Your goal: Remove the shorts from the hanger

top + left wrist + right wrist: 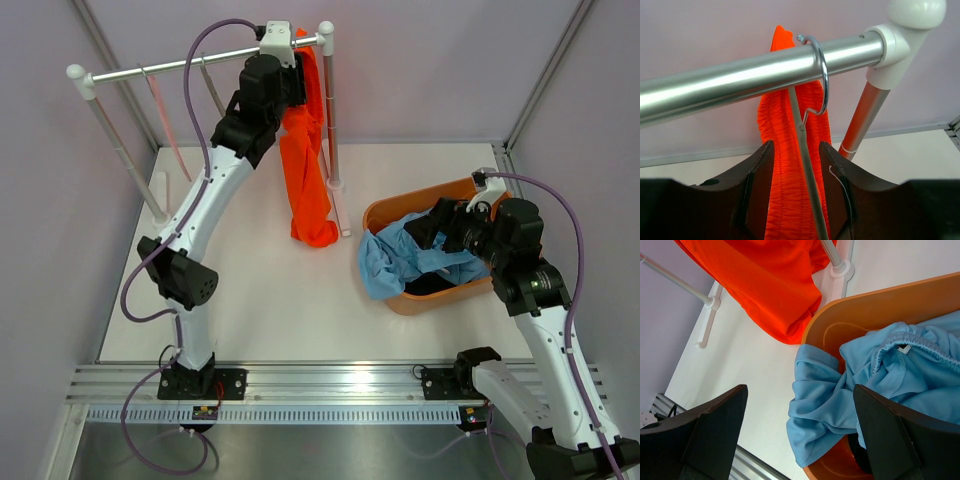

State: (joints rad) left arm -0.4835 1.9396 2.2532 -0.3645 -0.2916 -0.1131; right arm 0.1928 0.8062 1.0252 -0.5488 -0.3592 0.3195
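Rail [190, 62]: from my remote desk I see a pale empty hanger [165, 115] hanging at its left stretch, well apart from the loaded one at the right end.
Left claw [796, 145]: raised to the rail's right end, its fingers stand either side of the waistband and the hanger's wire stem; I cannot tell whether they press.
Orange shorts [305, 180]: on the hanger, whose hook [821, 75] loops the rail just beside the corner post [330, 110]; the hem rests on the worktop [250, 300].
Open room: bare worktop to the left of the hem; only a narrow strip between hem and basket.
Basket [420, 197]: holds the light blue shorts [395, 262], which spill over its left rim, with the dark navy shorts [435, 285] beneath.
Right claw [800, 390]: fingers wide apart, gripping nothing, above the basket's left edge.
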